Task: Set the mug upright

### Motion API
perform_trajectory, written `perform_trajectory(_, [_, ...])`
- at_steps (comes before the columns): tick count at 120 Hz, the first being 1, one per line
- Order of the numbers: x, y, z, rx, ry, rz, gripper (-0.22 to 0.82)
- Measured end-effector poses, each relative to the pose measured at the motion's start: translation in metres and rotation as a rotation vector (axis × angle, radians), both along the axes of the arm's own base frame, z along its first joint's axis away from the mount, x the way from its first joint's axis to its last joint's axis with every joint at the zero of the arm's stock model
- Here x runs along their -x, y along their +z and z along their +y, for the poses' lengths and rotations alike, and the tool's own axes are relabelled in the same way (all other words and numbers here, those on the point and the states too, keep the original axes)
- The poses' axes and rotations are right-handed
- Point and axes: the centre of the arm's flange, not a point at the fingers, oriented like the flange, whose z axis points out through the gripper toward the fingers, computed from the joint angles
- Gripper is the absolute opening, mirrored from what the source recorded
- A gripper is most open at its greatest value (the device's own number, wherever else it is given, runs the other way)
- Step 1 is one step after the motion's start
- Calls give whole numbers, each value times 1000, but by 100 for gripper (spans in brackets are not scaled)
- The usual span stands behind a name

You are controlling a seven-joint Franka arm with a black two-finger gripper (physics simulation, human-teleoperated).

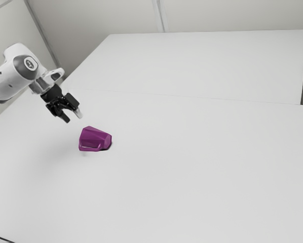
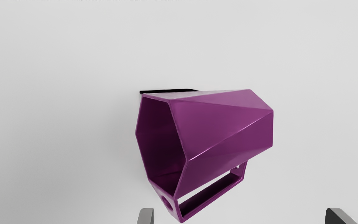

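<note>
In the exterior view my gripper (image 1: 71,115) hangs above the table, a little up and to the exterior view's left of the purple mug (image 1: 96,139). The faceted mug lies on its side. In the wrist view the mug (image 2: 216,124) shows its dark open mouth and its angular handle, which points toward the fingertips' side. My gripper (image 2: 239,216) is open, its two fingertips wide apart, with nothing held between them; the handle's lower corner comes near one fingertip.
The mug rests on a large white table (image 1: 202,167). A second white surface (image 1: 207,63) stands behind a thin seam, with pale walls beyond it.
</note>
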Motion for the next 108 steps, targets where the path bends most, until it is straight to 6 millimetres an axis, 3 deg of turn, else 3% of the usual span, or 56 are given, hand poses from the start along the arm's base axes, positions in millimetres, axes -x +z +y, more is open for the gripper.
perform_trajectory(29, [-3,-49,19,138,-78,-44,60])
perform_trajectory(55, [-5,-70,24,229,-117,-84,60])
perform_trajectory(108, [2,-105,3,460,-129,-123,58])
